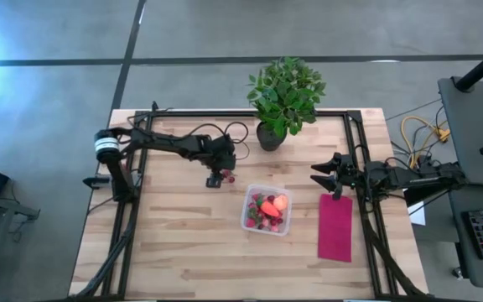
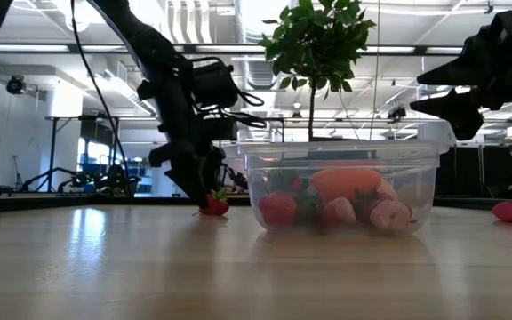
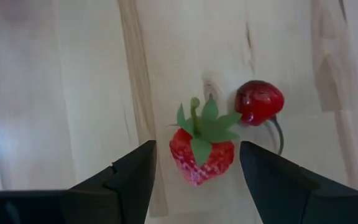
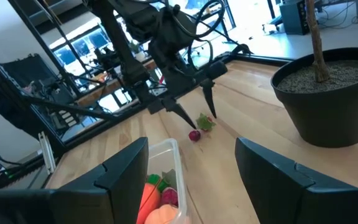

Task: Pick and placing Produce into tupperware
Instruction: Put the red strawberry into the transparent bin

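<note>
A red strawberry with a green top (image 3: 201, 152) lies on the table beside a small dark-red cherry (image 3: 259, 102). My left gripper (image 3: 197, 165) points down over the strawberry, open, one finger on each side of it and apart from it; in the high view it is left of the tupperware (image 1: 219, 177). The clear tupperware (image 1: 267, 210) holds several red pieces and an orange carrot-like piece (image 2: 345, 184). My right gripper (image 1: 324, 174) hovers open above the table, right of the tupperware, touching nothing.
A potted green plant (image 1: 283, 96) stands at the far edge behind the tupperware. A flat magenta cloth (image 1: 335, 226) lies to the tupperware's right, under the right arm. Bare wood lies near and to the left.
</note>
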Tool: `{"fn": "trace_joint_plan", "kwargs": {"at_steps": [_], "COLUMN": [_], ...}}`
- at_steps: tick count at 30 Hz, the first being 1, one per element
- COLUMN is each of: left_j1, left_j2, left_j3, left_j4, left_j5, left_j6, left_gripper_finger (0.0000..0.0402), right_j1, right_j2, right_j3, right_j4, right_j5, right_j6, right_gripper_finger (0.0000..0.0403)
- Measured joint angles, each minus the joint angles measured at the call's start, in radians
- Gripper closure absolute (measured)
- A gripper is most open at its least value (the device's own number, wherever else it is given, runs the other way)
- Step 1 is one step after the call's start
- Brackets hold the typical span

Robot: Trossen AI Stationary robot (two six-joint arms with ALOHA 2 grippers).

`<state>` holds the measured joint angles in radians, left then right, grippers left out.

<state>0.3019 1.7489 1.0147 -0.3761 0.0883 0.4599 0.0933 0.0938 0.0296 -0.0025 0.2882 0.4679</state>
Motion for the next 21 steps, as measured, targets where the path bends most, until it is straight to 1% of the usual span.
{"fn": "trace_joint_plan", "kwargs": {"at_steps": [5,7,10,16,18,21], "left_j1": [0.000,0.000,0.000,0.000,0.000,-0.001], "left_j2": [0.016,0.019,0.024,0.023,0.021,0.010], "left_j3": [0.002,-0.001,-0.004,-0.004,-0.001,0.021], "left_j4": [0.023,0.043,0.056,0.052,0.040,-0.015], "left_j5": [0.000,0.000,-0.006,-0.016,-0.020,-0.040], "left_j6": [-0.004,-0.005,-0.005,-0.005,-0.006,-0.023], "left_gripper_finger": [0.0186,0.0192,0.0213,0.0269,0.0279,0.0279], "right_j1": [0.000,0.000,0.000,0.000,0.000,0.000], "right_j2": [0.001,0.001,0.001,0.001,0.001,0.001], "right_j3": [0.000,0.000,0.000,0.000,0.000,0.000], "right_j4": [0.000,0.000,0.000,0.000,0.000,0.000], "right_j5": [0.000,0.000,0.000,0.000,0.000,0.000], "right_j6": [0.000,0.000,0.000,0.000,0.000,0.000], "right_gripper_finger": [0.0170,0.0170,0.0170,0.0170,0.0170,0.0170]}}
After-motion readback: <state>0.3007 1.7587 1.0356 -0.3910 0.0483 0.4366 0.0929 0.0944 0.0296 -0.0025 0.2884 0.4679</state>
